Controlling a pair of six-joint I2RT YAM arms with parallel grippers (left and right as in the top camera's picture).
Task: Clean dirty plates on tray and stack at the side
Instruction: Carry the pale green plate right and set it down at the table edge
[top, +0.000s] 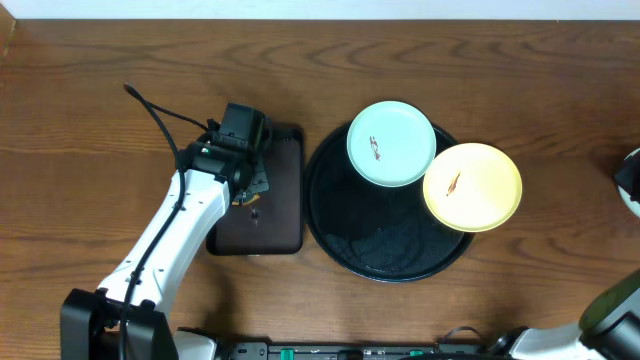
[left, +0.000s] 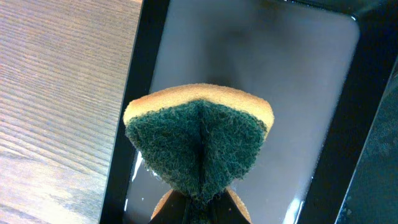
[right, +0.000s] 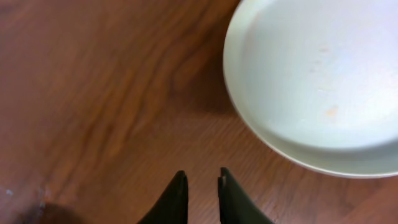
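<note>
Two YAM arms working at opposite sides.
Left gripper (left: 198, 202) is pinching a folded sponge (left: 198, 144); right gripper (right: 202, 190) is hovering, fingers nearly together.

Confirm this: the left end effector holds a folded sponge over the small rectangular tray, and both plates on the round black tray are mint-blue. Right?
Not quite. On the round black tray, one plate is mint-blue and the other plate is pale yellow, as the overhead view shows. The left end effector does hold the folded sponge over the rectangular tray.

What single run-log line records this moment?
left pincer: shut on sponge over rectangular tray | right pincer: nearly shut, empty, beside pale plate | two dirty plates on round tray
</note>
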